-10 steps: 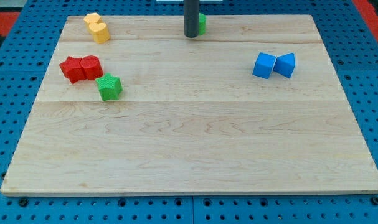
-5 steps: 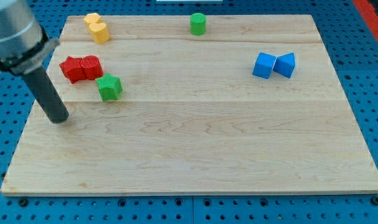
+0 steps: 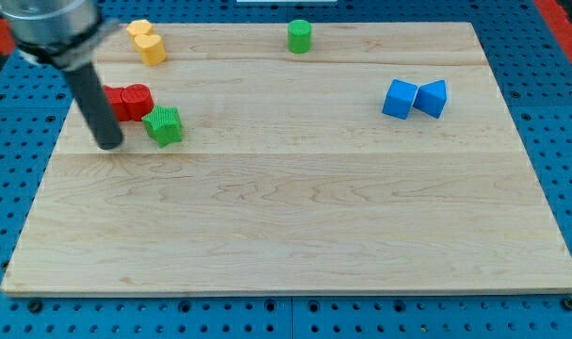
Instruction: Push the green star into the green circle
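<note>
The green star point(image 3: 163, 125) lies on the wooden board point(image 3: 295, 217) at the view's left, just below and right of the red blocks. The green circle point(image 3: 299, 36), a small cylinder, stands near the board's top edge at the middle. My tip point(image 3: 109, 144) rests on the board just left of the green star, a small gap from it. The rod hides part of the left red block.
Two red blocks point(image 3: 128, 101) sit side by side, touching the green star's upper left. Two yellow blocks point(image 3: 147, 41) are at the top left corner. Two blue blocks point(image 3: 415, 98) are at the right. Blue pegboard surrounds the board.
My tip swung from the top middle, by the green circle, to the board's left edge, then up and right beside the green star. The star has shifted slightly.
</note>
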{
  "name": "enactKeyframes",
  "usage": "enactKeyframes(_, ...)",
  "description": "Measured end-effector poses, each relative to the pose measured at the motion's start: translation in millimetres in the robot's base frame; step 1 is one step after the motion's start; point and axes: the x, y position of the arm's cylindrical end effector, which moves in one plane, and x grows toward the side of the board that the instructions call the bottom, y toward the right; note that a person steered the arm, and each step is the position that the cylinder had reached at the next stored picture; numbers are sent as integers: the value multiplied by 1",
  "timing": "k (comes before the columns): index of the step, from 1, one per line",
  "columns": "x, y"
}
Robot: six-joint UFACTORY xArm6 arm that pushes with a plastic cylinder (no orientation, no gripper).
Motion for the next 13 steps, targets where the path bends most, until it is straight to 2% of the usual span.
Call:
enactKeyframes(1, -7, 60)
enactKeyframes(4, -12, 151)
enactKeyframes(5, -39, 158)
enactKeyframes(6, -79, 134)
enactKeyframes(7, -87, 121)
enactKeyframes(10, -104, 121)
enactKeyframes(12, -69, 107)
enactKeyframes(13, -75, 160)
